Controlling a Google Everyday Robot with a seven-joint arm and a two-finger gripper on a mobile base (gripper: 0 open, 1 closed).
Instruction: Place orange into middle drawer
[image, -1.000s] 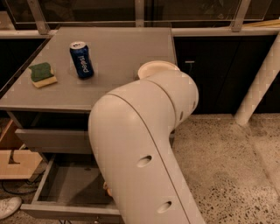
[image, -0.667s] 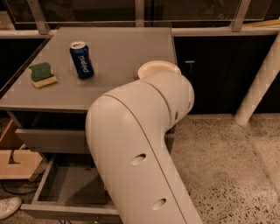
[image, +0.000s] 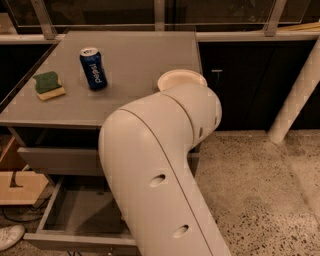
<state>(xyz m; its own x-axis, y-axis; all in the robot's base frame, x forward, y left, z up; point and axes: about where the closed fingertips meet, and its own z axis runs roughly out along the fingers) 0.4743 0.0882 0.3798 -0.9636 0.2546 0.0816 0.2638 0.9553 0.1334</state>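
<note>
Hand is out of sight, hidden somewhere behind the big white arm, so I cannot tell if it is wide, narrow or holding anything. The orange does not show either. The middle drawer is pulled out low down, with its plain grey inside showing, under a drawer that looks shut.

On the grey surface a blue can stands up. A green and yellow sponge lies near it, by the left edge. A white bowl sits by the right edge, partly behind the arm.

The floor is speckled. A white pole leans at the right, beside dark cupboards. A white shoe peeks in at the bottom left.
</note>
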